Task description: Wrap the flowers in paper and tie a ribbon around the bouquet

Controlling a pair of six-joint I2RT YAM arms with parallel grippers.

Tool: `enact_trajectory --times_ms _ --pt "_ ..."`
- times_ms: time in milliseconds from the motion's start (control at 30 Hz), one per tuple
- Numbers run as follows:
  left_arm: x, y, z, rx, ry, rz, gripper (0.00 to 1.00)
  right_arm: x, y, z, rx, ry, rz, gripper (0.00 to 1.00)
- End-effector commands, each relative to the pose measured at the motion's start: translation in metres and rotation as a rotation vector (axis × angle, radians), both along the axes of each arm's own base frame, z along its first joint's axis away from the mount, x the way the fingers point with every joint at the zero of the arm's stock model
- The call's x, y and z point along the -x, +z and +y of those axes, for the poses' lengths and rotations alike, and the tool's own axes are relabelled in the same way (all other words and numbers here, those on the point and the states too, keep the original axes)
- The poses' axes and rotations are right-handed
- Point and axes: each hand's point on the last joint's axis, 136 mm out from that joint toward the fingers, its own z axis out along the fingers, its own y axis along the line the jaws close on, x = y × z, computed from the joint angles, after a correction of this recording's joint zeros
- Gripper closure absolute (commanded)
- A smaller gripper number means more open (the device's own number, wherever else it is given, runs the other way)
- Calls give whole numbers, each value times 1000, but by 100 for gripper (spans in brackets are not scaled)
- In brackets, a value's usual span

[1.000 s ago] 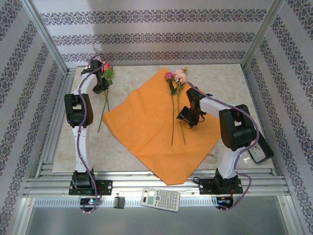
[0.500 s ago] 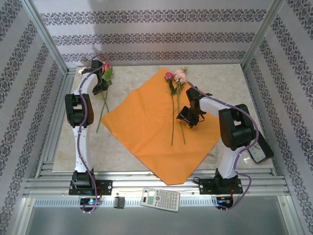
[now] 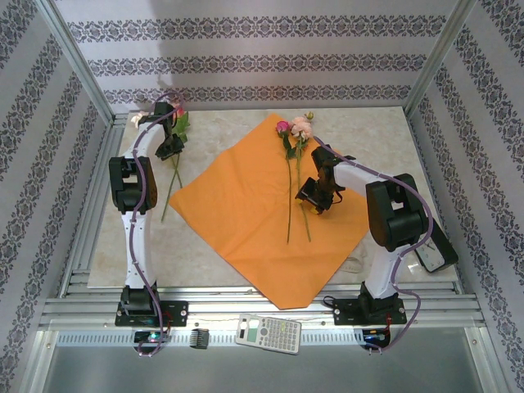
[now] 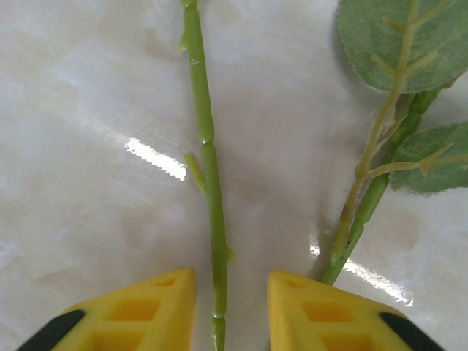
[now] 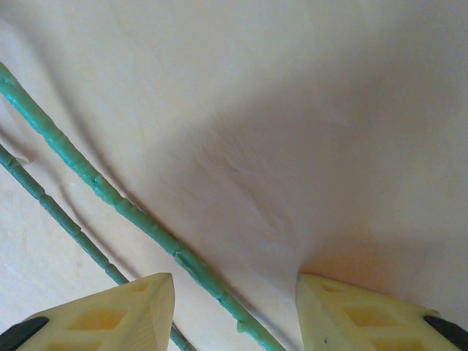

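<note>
My left hand [image 4: 230,292] straddles a knobbly green rose stem [image 4: 209,183] on the glossy marbled counter [image 4: 80,95].
It is narrowly parted around the stem; my right hand [image 5: 235,292] is half open over creased orange paper [image 3: 237,205].

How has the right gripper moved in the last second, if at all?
No. The right gripper holds the same spot over the two flower stems on the orange paper.

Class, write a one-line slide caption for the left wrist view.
Open left hand straddles a green flower stem on the pale table.
</note>
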Motion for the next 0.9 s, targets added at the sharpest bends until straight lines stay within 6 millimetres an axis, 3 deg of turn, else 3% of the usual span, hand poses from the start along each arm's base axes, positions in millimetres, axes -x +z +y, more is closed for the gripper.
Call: enact_trajectory --times_ms 0,200,333,433,633,867 --pt "14 -15 -5 9 -5 67 75 3 -8 -1 4 11 27 52" --pt "22 -14 -5 7 -2 77 91 4 -10 -1 4 9 32 52" --pt "26 4 1 -30 4 46 100 3 -10 -2 7 8 31 52" --pt "22 36 8 -76 9 -21 100 3 -10 -2 7 10 30 52" --pt "18 117 17 -232 -14 -172 100 3 -10 -1 4 16 26 52" --pt "40 191 17 -448 -39 -240 100 2 -8 1 -1 21 19 51"
